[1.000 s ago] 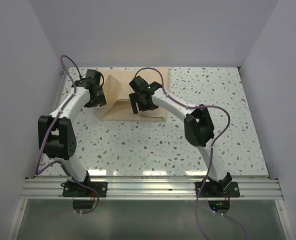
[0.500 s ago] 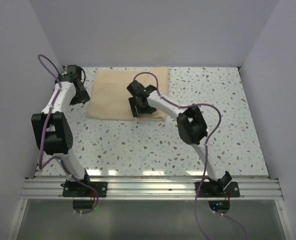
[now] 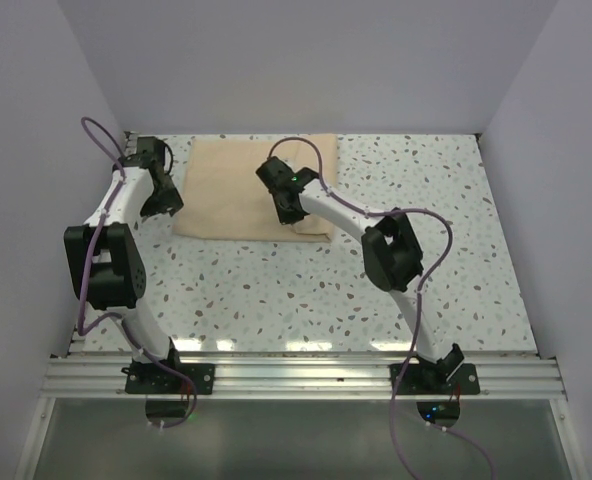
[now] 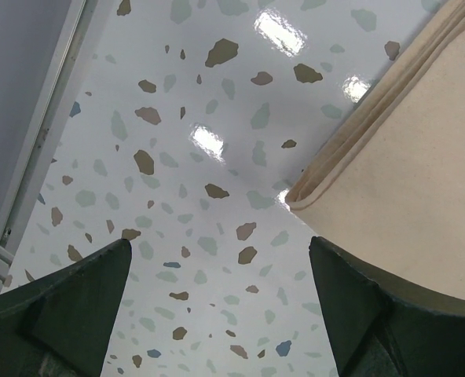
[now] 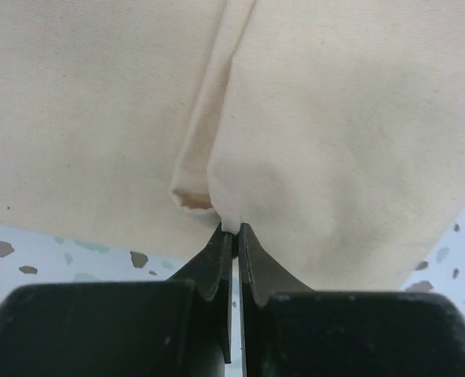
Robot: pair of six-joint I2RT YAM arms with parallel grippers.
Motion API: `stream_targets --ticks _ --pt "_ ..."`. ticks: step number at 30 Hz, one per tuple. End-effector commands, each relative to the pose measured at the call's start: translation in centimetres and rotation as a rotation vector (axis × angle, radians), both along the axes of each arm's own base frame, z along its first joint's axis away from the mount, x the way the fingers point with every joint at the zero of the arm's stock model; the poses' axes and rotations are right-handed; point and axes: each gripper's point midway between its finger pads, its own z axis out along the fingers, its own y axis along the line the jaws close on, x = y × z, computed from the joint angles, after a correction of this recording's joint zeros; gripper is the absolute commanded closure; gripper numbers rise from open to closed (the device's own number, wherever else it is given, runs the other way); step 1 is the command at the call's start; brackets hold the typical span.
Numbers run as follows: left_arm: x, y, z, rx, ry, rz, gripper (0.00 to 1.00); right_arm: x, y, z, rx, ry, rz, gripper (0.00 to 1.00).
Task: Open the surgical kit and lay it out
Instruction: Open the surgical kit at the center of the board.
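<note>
Toward the far-left corner of the tabletop (image 3: 276,290), the left gripper (image 3: 164,203) hangs with its jaws spread wide and nothing between them. It is over bare speckled surface, just beside the left side of the cloth wrap (image 3: 238,190) and not touching it. The wrap lies flat against the far edge, left of centre, and its layered hem and one rounded corner show in the left wrist view. No tray or instruments can be seen, so whatever the wrap holds is under the cloth. At the wrap's near edge, towards its right end, the right gripper (image 5: 236,229) is pinched tight on the tip of a folded flap, with only a sliver of fabric caught between the fingertips. The bite is thin, and that looks like the main risk, since a quick or steep pull could let the cloth slip out and the flap fall back. It is not clear whether one layer or several are caught. If several are, lifting may raise the bundle instead of opening it. With the left gripper off the cloth, nothing anchors the wrap, so a sideways pull by the right arm could drag the whole package across the table. A high lift could tip the hidden contents so that they slide out in a heap or towards the far edge.
</note>
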Motion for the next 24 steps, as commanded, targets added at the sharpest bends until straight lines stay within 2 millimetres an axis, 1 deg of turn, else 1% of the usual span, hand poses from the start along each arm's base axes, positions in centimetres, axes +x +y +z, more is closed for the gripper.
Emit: stream_targets --ticks 1,2,3,4,5,6,7,8,10,11,12,13,14,15,16,17,18,19,20,21,23,24 --pt "1.0 -0.2 0.9 -0.012 -0.05 -0.015 0.01 1.7 -3.9 9.8 0.008 -0.211 -0.094 1.0" --pt "1.1 -0.2 1.3 -0.011 -0.061 -0.017 0.01 1.8 -6.3 9.8 -0.039 -0.225 -0.143 1.0" --pt "1.2 -0.2 1.4 -0.01 -0.065 -0.021 0.01 1.8 -7.5 10.3 -0.046 -0.238 -0.171 1.0" --pt "1.2 -0.2 1.4 -0.009 -0.067 -0.023 0.01 1.7 -8.8 13.0 -0.017 -0.294 -0.201 1.0" --pt "1.3 -0.2 1.6 -0.011 -0.069 -0.026 0.01 1.3 -10.9 11.9 -0.054 -0.279 -0.231 1.0" --pt "1.4 -0.3 1.6 -0.013 -0.072 -0.029 0.01 1.4 -12.3 12.7 -0.06 -0.313 -0.26 1.0" --pt "1.4 -0.4 1.5 -0.016 -0.07 -0.032 0.01 1.1 -13.6 13.9 -0.05 -0.334 -0.284 1.0" --pt "1.4 -0.6 1.4 -0.02 -0.069 -0.036 0.0 0.6 -15.7 12.7 -0.082 -0.31 -0.315 1.0" --pt "1.5 -1.0 1.4 -0.022 -0.067 -0.047 0.01 -0.2 -18.2 12.7 -0.102 -0.305 -0.362 1.0" --pt "1.4 -1.2 1.2 -0.022 -0.063 -0.054 0.0 -0.8 -20.0 11.2 -0.138 -0.272 -0.389 1.0" --pt "1.5 -1.4 1.3 -0.022 -0.066 -0.058 0.0 -1.2 -20.9 10.6 -0.156 -0.258 -0.407 1.0" --pt "1.6 -1.8 1.3 -0.022 -0.066 -0.069 0.0 -1.7 -21.7 10.1 -0.176 -0.245 -0.416 0.9" --pt "1.6 -2.0 1.4 -0.023 -0.068 -0.074 0.01 -2.4 -22.9 9.0 -0.209 -0.218 -0.433 0.73" --pt "1.6 -2.3 1.4 -0.023 -0.068 -0.08 0.01 -3.0 -23.7 8.4 -0.236 -0.2 -0.443 0.36" --pt "1.7 -2.7 1.5 -0.024 -0.073 -0.089 0.01 -3.5 -24.9 8.1 -0.284 -0.197 -0.47 0.22" --pt "1.7 -2.9 1.5 -0.024 -0.071 -0.095 0.01 -3.7 -25.9 7.9 -0.306 -0.189 -0.5 0.14" --pt "1.7 -3.1 1.6 -0.025 -0.072 -0.099 0.01 -4.1 -26.8 7.9 -0.326 -0.179 -0.532 0.09" --pt "1.5 -3.1 1.5 -0.024 -0.066 -0.095 0.01 -4.2 -27.4 8.0 -0.337 -0.18 -0.552 0.08" --pt "1.4 -4.0 1.5 -0.023 -0.066 -0.117 0.01 -4.0 -28.6 8.7 -0.338 -0.194 -0.592 0.08" --pt "1.4 -4.2 1.6 -0.023 -0.072 -0.124 0.01 -3.8 -29.0 9.2 -0.326 -0.208 -0.607 0.07" --pt "0.9 -4.9 1.4 -0.028 -0.071 -0.141 0.01 -2.7 -29.2 10.6 -0.261 -0.234 -0.611 0.08" --pt "0.9 -5.5 1.3 -0.03 -0.077 -0.157 0.01 -1.5 -28.8 11.6 -0.223 -0.272 -0.589 0.08"
